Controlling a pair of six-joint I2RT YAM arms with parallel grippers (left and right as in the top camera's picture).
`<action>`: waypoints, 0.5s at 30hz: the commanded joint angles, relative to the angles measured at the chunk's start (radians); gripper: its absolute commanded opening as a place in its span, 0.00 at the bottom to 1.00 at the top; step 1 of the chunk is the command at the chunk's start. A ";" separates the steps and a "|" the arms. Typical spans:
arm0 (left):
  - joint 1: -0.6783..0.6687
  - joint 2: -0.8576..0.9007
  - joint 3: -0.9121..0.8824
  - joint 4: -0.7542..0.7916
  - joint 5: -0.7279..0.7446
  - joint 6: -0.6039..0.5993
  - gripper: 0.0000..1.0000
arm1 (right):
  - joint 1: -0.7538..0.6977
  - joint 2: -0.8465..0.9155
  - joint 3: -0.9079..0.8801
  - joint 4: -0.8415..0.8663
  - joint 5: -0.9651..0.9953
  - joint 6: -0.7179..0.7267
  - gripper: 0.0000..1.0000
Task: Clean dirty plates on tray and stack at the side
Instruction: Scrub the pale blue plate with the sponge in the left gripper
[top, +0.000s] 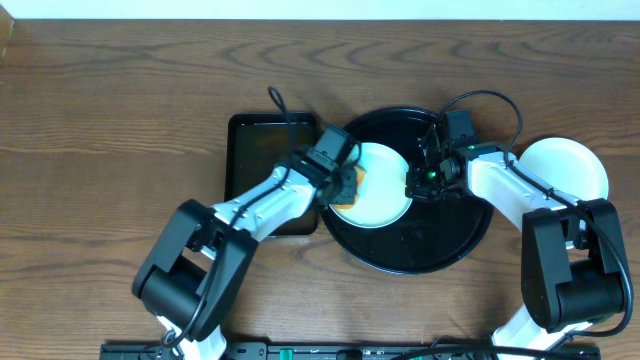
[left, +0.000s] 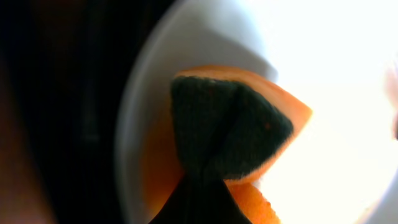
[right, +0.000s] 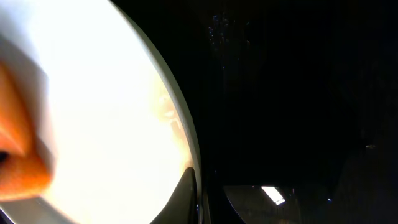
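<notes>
Left gripper (top: 344, 180) clamps an orange sponge (top: 346, 193) onto the plate (top: 385, 195) (inside the black tray (top: 425, 252)). The right gripper (top: 420, 183) is at the rim, can't tell its grip.

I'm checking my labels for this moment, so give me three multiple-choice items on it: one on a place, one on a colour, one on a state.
1. Where is the white plate?
A) on the table, right of the round tray
B) in the rectangular tray
C) at the far left edge

2. What colour is the sponge's body?
A) blue
B) orange
C) pink

3. What is the left end effector doing?
A) hanging open, empty
B) gripping the tray rim
C) holding the sponge against the cream plate

Answers:
1 A: the overhead view shows it on bare wood beside the tray.
2 B: the left wrist view shows orange behind a dark scouring face.
3 C: the sponge sits at the plate's left edge.
</notes>
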 joint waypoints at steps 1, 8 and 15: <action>0.009 -0.083 -0.019 -0.015 -0.013 0.055 0.08 | -0.007 0.035 -0.014 -0.006 0.071 -0.005 0.01; 0.024 -0.248 -0.019 -0.031 -0.068 0.058 0.08 | -0.007 -0.045 -0.011 0.047 0.098 -0.038 0.01; 0.100 -0.285 -0.020 -0.098 -0.146 0.058 0.08 | -0.005 -0.179 -0.011 0.042 0.233 -0.081 0.01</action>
